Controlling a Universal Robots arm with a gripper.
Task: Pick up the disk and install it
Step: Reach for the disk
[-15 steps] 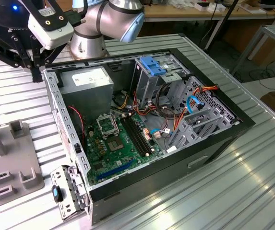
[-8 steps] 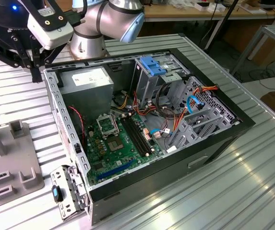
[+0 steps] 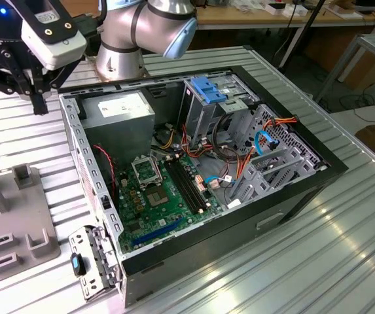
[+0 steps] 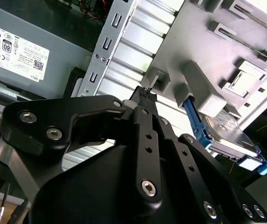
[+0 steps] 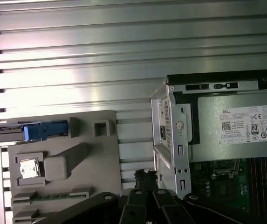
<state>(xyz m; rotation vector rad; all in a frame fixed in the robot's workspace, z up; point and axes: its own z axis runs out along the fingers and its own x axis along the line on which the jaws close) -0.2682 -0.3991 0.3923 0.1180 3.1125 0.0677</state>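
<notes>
Second wrist view gave you the clearest look at the disk (image 4: 229,134). It stood on edge in a slot of the grey fixture tray (image 4: 203,51), blue side rails showing, with nothing gripping it. Your claw (image 4: 144,92) sat in the foreground of that view with its tips pressed together and nothing between them, and it was apart from the disk. In the first wrist view the claw hung above the gap between the tray and the open computer case (image 5: 170,121). The disk appeared there edge-on, at the far side of the tray from the case.

In the exterior view you had the arm up at the picture's left. It was above the ribbed metal surface (image 3: 318,261), near the corner of the case where the power supply (image 3: 118,111) sits. Inside the case, the metal cage with the blue handle (image 3: 207,88) stood beside the motherboard (image 3: 161,196), and I could not tell from these views whether a bay was free.

By my reading, you were at the very start of the job. The disk was neither grasped nor lifted, so both the pick-up and the fitting into the case remained undone.
</notes>
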